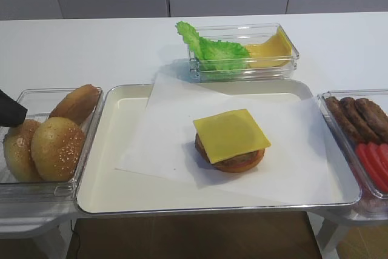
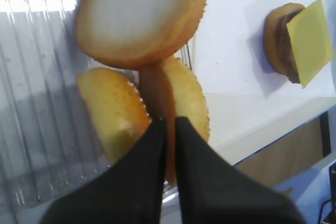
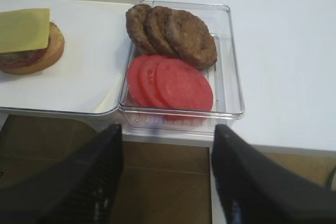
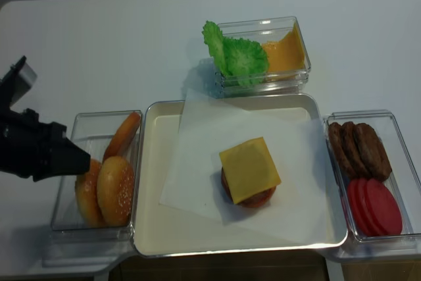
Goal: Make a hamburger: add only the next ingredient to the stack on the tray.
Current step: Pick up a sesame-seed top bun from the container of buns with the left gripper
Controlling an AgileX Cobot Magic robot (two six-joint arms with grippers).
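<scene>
The stack (image 1: 230, 141) sits on the tray (image 1: 115, 180) mid-tabletop (image 1: 91, 47). Left, a bin (image 1: 36, 98) holds the sesame bun top (image 1: 57, 148); patties (image 1: 364, 116) right, lettuce (image 1: 212, 48) far.

The left gripper (image 2: 169, 129) was black, with two long smooth fingers (image 2: 149, 156) that got thin at the tips. From above, that arm (image 4: 33, 146) looked like a dark, blocky lump with a small grey box on top. The right gripper (image 3: 168, 145) had two wide black fingers (image 3: 100, 171) with a rough, dotted skin.
</scene>
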